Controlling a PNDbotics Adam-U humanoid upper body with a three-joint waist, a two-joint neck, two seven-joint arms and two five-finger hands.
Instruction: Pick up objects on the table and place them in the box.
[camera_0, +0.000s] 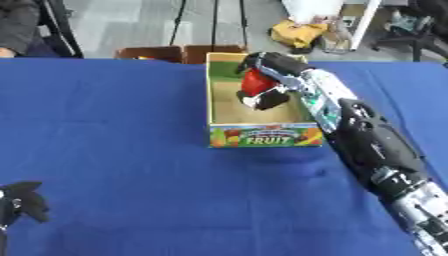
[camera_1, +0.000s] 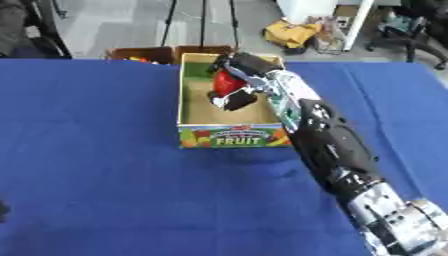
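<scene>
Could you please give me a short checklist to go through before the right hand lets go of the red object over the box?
1. Red object held in the right hand: ok, fingers curl round it.
2. Hand above the box opening: ok, it shows inside the walls.
3. Object resting on the box floor: cannot tell.
4. Box upright on the blue table: ok, FRUIT label faces the camera.
5. Left hand out of the way: ok, it rests at the lower left corner.
6. Other items inside the box: cannot tell, the hand hides part of it.
</scene>
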